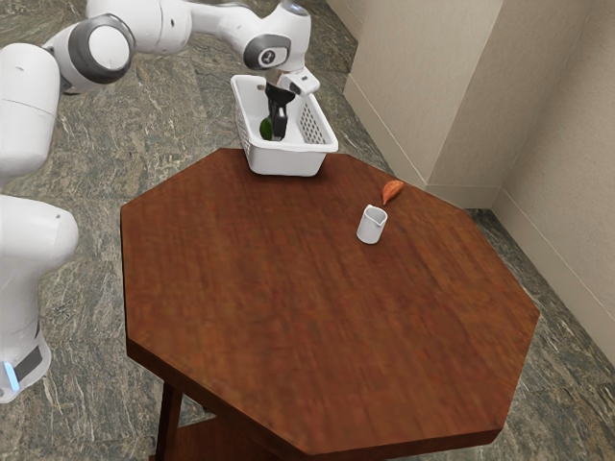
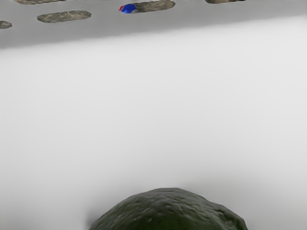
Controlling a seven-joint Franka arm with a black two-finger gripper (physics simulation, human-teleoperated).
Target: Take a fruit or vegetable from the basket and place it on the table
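A robot arm (image 1: 144,24) reaches across the upper left of the exterior view into a white basket (image 1: 288,161) with slotted sides, at the top edge of an octagonal wooden table (image 1: 307,288). A dark emblem (image 1: 269,57) on the arm is too small to read. Inside the basket, a dark green, bumpy-skinned fruit or vegetable (image 1: 266,127) sits close by the black gripper (image 1: 278,131); whether the gripper is spread or pinching it cannot be told. Right of upper center, a white pitcher (image 1: 371,227) stands upright near a tapered orange item (image 1: 392,190) on the tabletop.
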